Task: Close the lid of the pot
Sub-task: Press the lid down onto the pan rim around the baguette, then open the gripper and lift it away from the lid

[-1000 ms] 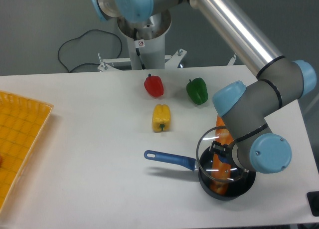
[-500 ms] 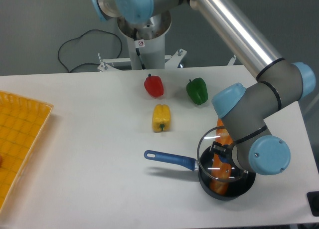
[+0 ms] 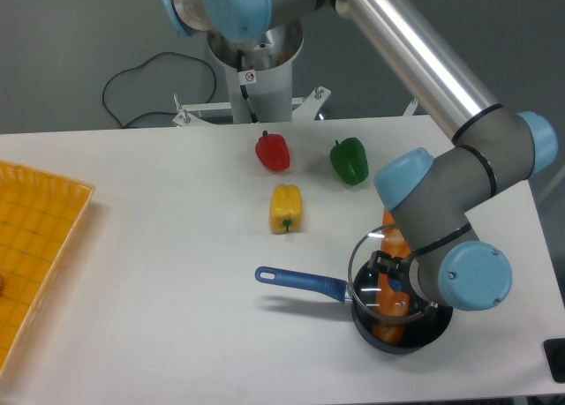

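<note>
- The arm [image 3: 459, 171] is reaching down from the back of the surface [image 3: 159, 246] and bending over the pot, so its wrist is covering much of the pot's right side; this posture is putting the lid right above the opening.
- The yellow tray [image 3: 35, 246] is lying far to the left of the pot, at the surface's edge, well out of the way of the job.
- The pot [image 3: 402, 330] is sitting near the front right corner of the surface, its blue handle [image 3: 300, 281] pointing left and a little back, leaving the open mouth facing up for the lid. Something orange is showing inside it.
- The lid [image 3: 381, 277] is resting on the pot and the orange thing in it, tilted toward the camera, its lower edge seeming to be near or at the rim; I judge it is lying still and is not yet seated flat.
- The hand [image 3: 393, 273] is sitting at the lid's middle and appears to be gripping the knob there, though the wrist is hiding the fingers, so I cannot tell for sure.
- Three peppers are lying behind and left of the pot, well apart from it: green [image 3: 350, 161], red [image 3: 273, 152] and yellow [image 3: 285, 208].
</note>
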Robot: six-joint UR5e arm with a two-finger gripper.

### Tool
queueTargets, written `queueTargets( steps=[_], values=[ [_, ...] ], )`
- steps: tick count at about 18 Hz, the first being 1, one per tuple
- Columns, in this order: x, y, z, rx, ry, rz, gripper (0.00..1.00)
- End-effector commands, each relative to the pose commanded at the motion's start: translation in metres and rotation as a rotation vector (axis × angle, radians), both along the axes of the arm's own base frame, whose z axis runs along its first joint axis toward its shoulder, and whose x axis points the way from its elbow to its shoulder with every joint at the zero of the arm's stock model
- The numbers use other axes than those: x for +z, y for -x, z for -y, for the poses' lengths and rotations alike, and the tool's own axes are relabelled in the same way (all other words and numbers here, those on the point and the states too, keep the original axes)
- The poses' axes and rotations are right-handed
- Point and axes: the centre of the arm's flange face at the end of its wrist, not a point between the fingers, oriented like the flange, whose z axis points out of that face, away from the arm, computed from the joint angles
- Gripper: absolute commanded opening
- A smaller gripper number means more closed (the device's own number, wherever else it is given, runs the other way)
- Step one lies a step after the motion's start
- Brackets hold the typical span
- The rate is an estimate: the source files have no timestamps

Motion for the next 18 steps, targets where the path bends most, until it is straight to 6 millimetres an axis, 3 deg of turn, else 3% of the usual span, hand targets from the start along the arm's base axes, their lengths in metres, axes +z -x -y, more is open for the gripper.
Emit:
queueTargets(
  steps=[2, 6, 10, 14, 18],
  values=[
    [0.000, -0.001, -0.001, -0.002, 0.000, 0.000, 0.83],
    [-0.003, -0.002, -0.001, -0.007, -0.009, -0.012, 0.99],
    [0.009, -0.006, 0.002, -0.024, -0.021, -0.016, 1.00],
    [0.031, -0.017, 0.009, -0.044, -0.035, -0.021, 1.00],
    [0.079, -0.047, 0.030, -0.144, -0.074, -0.016, 1.00]
  ],
)
